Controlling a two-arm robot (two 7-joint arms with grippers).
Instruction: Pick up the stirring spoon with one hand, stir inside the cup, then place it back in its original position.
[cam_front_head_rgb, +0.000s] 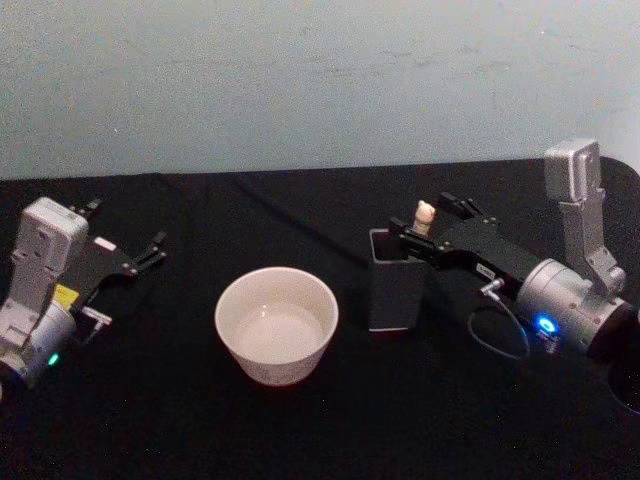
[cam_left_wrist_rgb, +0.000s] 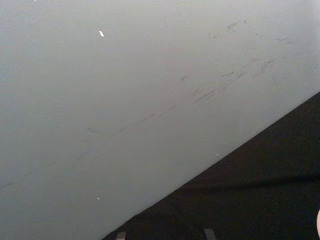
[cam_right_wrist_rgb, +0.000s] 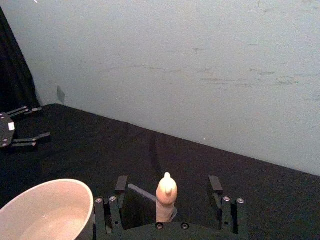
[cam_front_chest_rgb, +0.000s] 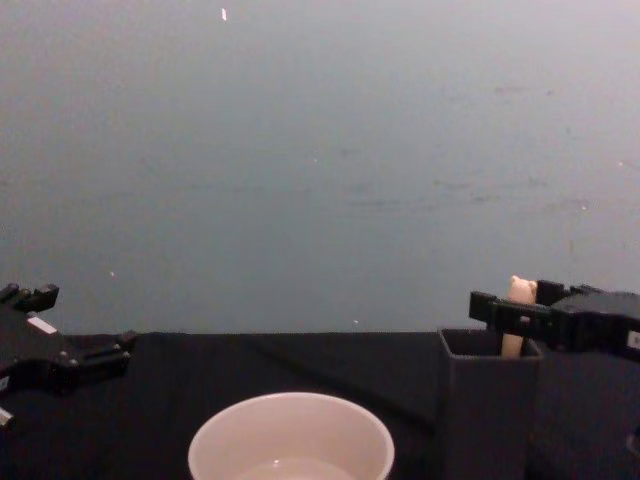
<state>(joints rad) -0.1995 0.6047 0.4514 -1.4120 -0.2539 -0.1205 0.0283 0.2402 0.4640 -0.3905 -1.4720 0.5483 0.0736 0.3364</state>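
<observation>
beige handle up, the stirring spoon (cam_front_head_rgb: 425, 215) stands in the dark grey holder (cam_front_head_rgb: 395, 290), just to the right of the cream cup (cam_front_head_rgb: 277, 322) on the black tablecloth (cam_front_head_rgb: 300, 430), with its bear-head knob poking above the rim. the right gripper (cam_right_wrist_rgb: 168, 183) sits at the holder's top, fingers spread wide on either side of the knob and not touching it, grasping nothing. the left gripper (cam_front_head_rgb: 122, 230) rests at the table's left, well apart from the cup, fingers likewise spread and empty.
</observation>
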